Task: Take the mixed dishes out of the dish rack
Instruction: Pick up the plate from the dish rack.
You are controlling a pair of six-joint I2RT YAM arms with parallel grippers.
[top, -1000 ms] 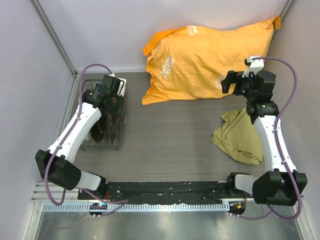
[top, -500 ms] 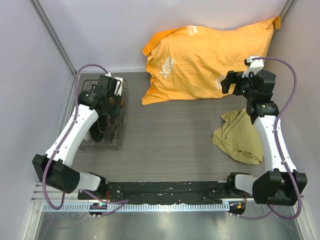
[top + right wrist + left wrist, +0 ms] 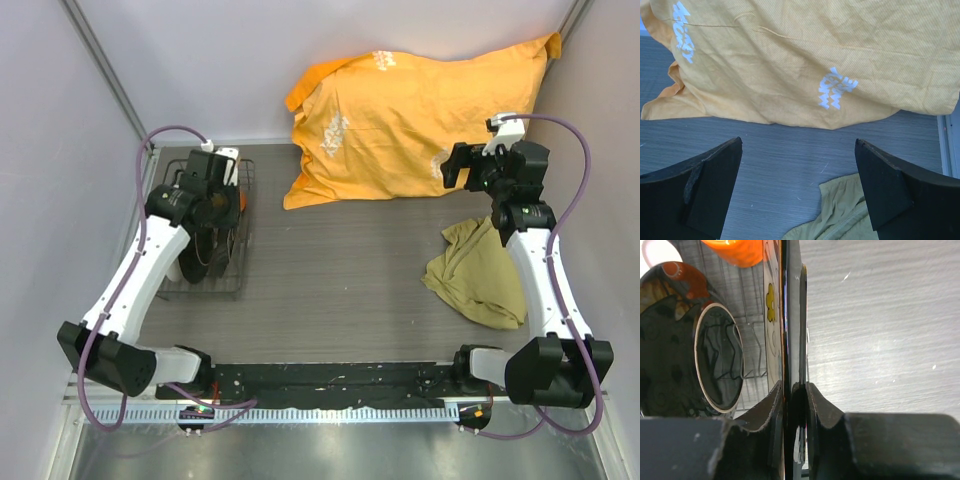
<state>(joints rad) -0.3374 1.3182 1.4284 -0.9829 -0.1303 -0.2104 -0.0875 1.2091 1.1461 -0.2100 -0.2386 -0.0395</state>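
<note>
Clamping upright square white plate with coloured flowers (image 3: 771,310) edge-on with left tool (image 3: 792,390), inside dark wire dish rack (image 3: 200,292) at left of grey table (image 3: 340,260). Holding right tool (image 3: 797,150) spread apart, empty, above table near orange cloth (image 3: 790,50).

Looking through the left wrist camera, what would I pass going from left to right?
dark bowl → flowered plate → dark-rimmed plate, seen edge-on → bare table
</note>
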